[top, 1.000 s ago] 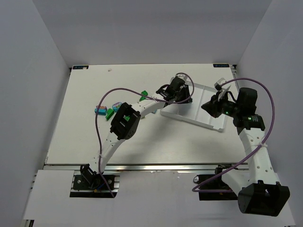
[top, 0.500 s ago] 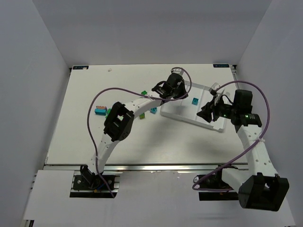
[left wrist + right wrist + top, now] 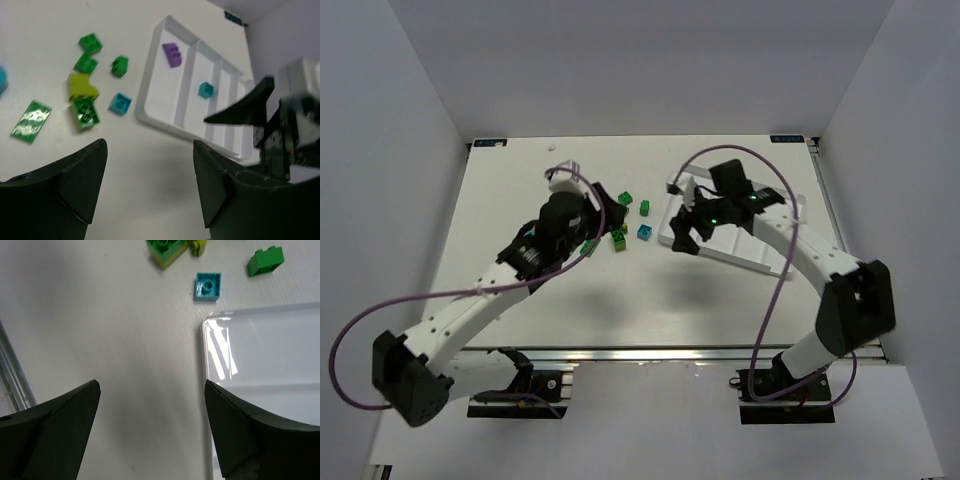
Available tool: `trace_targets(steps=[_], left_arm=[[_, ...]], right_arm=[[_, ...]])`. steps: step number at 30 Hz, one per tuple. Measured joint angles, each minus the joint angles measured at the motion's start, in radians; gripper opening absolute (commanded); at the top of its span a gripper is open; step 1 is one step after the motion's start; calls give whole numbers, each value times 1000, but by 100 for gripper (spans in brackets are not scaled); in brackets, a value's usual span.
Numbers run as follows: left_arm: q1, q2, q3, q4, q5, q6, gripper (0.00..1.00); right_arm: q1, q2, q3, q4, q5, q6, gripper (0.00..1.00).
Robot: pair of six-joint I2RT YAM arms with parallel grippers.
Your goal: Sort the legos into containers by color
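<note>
Several loose legos lie on the table left of the tray: green bricks (image 3: 90, 42) (image 3: 86, 63) (image 3: 119, 65), a yellow-green one (image 3: 82, 86), a teal one (image 3: 120, 102) (image 3: 207, 287) and a flat green plate (image 3: 31, 121). In the white tray (image 3: 150, 95) (image 3: 760, 262), a purple brick (image 3: 172, 54) sits in the left compartment and a teal brick (image 3: 206, 90) in the middle one. My left gripper (image 3: 150, 145) (image 3: 605, 203) hangs open and empty beside the loose bricks. My right gripper (image 3: 150, 387) (image 3: 680, 228) is open and empty over the table at the tray's near-left corner (image 3: 212, 322).
The right arm's black finger (image 3: 240, 107) reaches across the tray's right part in the left wrist view. Grey walls close in the table on three sides. A metal rail (image 3: 650, 352) runs along the near edge.
The left gripper drew back from the tray toward the loose bricks and opened. The right gripper swung from the tray's right end to its near-left corner and opened.
</note>
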Motion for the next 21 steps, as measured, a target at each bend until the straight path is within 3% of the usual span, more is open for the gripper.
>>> trace_targets(steps=[9, 14, 21], left_arm=[[0, -394, -323, -190, -126, -168, 82], [0, -508, -362, -252, -180, -232, 84], [0, -491, -381, -258, -201, -258, 84]], right_arm=[[163, 465, 482, -8, 179, 130, 89], [168, 603, 546, -38, 228, 128, 88], [168, 700, 579, -50, 280, 122, 84]])
